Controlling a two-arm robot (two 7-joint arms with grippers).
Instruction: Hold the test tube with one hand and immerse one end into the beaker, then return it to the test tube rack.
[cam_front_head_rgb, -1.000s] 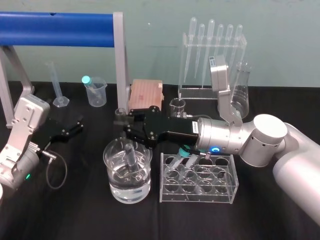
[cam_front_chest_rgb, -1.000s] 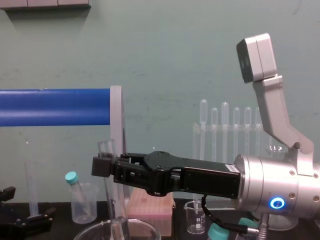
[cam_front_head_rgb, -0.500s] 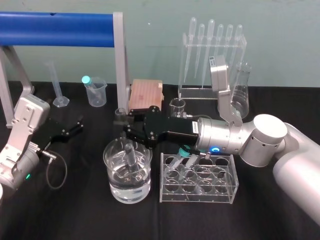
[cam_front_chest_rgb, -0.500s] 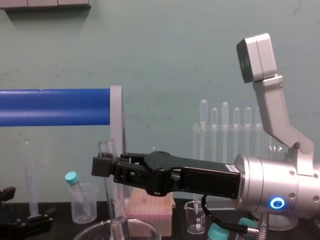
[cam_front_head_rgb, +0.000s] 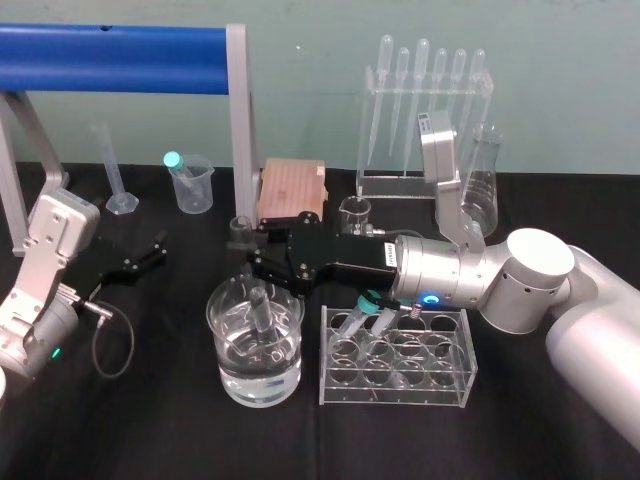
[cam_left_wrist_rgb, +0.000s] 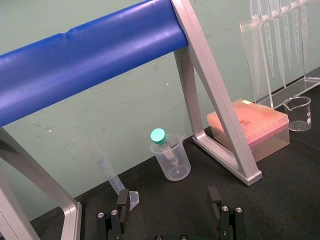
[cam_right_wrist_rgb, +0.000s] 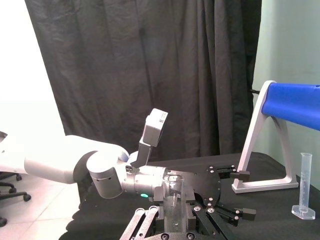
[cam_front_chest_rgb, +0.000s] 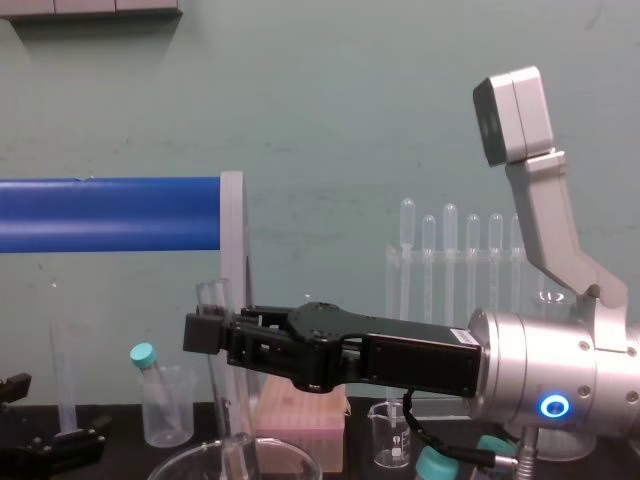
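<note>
over the beaker (cam_front_head_rgb: 228, 372) the right gripper (cam_front_head_rgb: 250, 263) clamps the test tube (cam_front_head_rgb: 262, 318), lower end underwater (mid-bowl, off the rim). rack (cam_front_head_rgb: 325, 352) just beside; left gripper (cam_front_head_rgb: 140, 258) splayed, well apart. nothing has shifted since earlier.

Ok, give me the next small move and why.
Probably lift straight up: the right end effector grips the test tube, lower end underwater in the beaker; it must clear the rim to reach the rack. Left end effector sits parked.
</note>
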